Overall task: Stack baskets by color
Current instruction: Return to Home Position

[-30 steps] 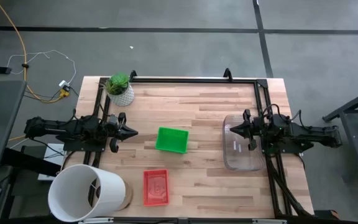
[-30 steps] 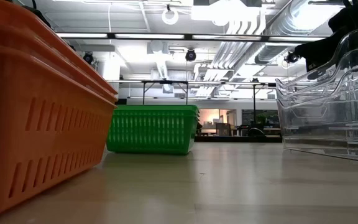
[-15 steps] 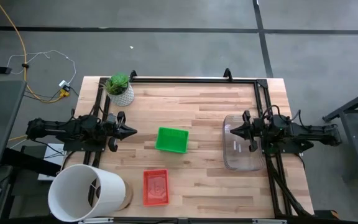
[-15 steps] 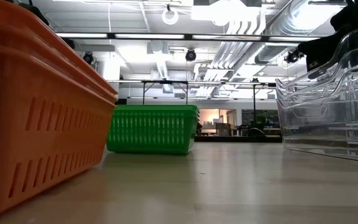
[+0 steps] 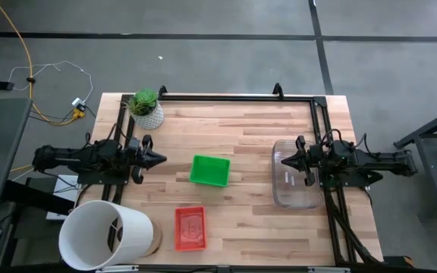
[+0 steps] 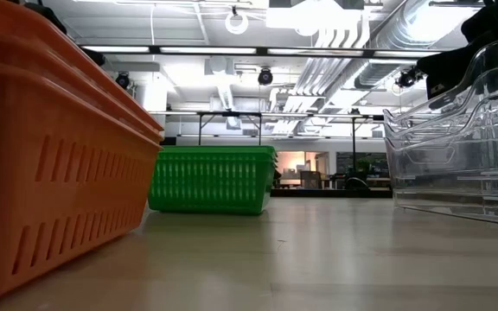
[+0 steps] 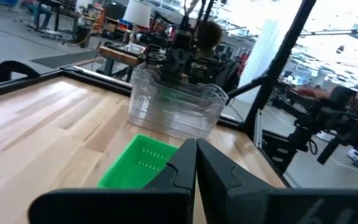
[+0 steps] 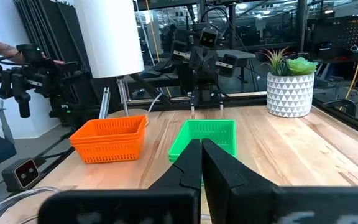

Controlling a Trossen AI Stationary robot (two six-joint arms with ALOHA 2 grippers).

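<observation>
A green basket (image 5: 209,170) rests on its base near the table's middle; it also shows in the low view (image 6: 212,178). A red basket (image 5: 190,227) sits near the front edge, orange-looking in the right wrist view (image 8: 109,138). A clear basket (image 5: 297,176) stands at the right, and it looks like a nested stack in the low view (image 6: 456,147). My left gripper (image 5: 163,160) hovers shut at the left side, pointing level at the green basket. My right gripper (image 5: 280,159) hovers shut over the clear basket's left rim. Neither holds anything.
A lamp with a white shade stands at the front left corner. A small potted plant (image 5: 146,108) stands at the far left corner. A black frame (image 5: 234,97) runs along the table's far edge and sides. Bare wood lies between the baskets.
</observation>
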